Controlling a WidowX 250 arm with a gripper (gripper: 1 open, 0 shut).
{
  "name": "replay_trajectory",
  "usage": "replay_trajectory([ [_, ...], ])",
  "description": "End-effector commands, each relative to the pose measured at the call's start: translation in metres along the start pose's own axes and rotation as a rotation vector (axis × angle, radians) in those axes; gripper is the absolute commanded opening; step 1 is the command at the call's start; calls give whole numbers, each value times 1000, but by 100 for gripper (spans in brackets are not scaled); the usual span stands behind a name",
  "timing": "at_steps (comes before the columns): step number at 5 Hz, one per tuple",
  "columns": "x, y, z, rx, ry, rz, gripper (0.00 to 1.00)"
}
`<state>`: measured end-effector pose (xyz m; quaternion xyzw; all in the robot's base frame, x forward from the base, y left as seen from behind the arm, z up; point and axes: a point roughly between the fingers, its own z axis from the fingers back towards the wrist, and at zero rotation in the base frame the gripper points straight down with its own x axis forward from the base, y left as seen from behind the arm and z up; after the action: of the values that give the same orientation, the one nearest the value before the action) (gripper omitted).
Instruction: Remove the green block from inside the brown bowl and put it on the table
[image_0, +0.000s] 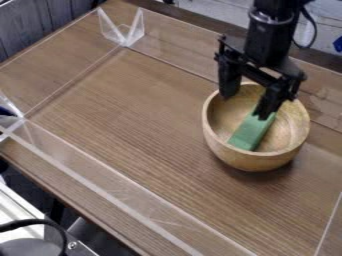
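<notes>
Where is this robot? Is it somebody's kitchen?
Probably a robot test bench, not a kitchen: a black robot gripper reaches into a wooden bowl, and clear plastic walls border the wooden tabletop.
</notes>
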<state>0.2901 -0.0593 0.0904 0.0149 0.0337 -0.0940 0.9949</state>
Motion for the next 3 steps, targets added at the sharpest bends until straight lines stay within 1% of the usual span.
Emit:
replay_trajectory([
  [1, 6, -7, 4, -15, -36, 16, 100],
  [2, 7, -12, -8, -31, -25, 39, 100],
  [3, 11, -15, -18, 4, -25, 50, 100],
])
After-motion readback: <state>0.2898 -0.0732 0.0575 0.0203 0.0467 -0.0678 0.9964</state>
